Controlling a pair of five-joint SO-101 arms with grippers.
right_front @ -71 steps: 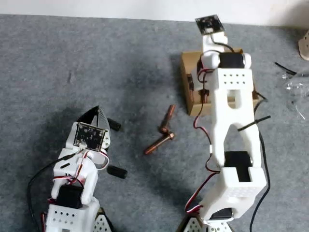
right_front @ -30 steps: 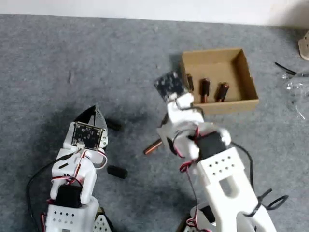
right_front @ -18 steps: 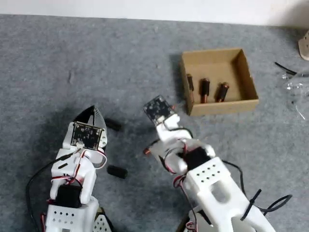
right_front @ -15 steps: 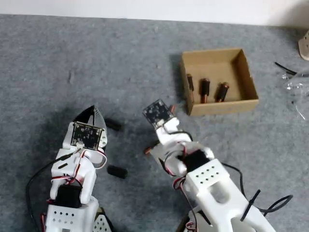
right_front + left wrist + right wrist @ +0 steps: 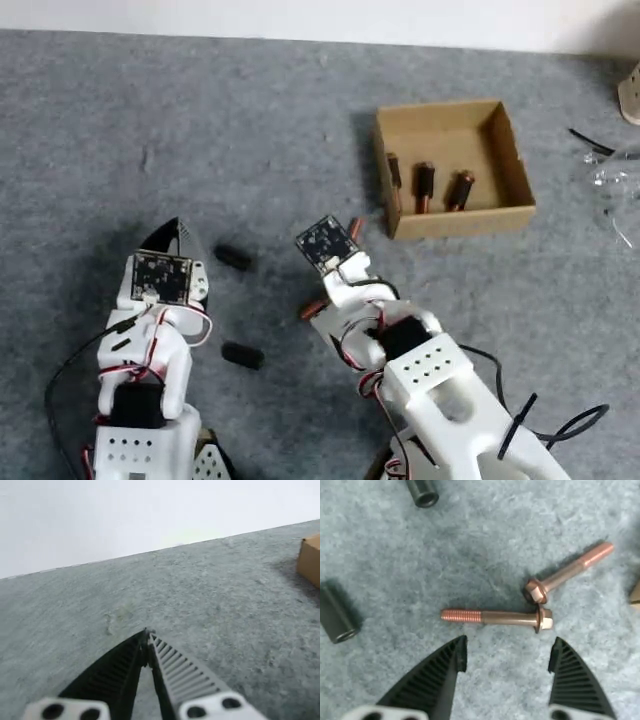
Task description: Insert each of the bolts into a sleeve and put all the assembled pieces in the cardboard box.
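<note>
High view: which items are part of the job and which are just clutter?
Job:
- box
- two loose bolts
- two black sleeves
- three assembled pieces in the box

Clutter, by the right edge:
- clear plastic piece
- black wire
- tan object

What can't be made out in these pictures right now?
- High view: two copper bolts lie mostly under the right arm's wrist, ends sticking out.
- Left wrist view: the brown cardboard box is cut by the picture's edge, its inside unseen.
- Right wrist view: both black cylindrical sleeves are cut by the edges.
- High view: the assembled pieces in the box are too small to judge seating.
</note>
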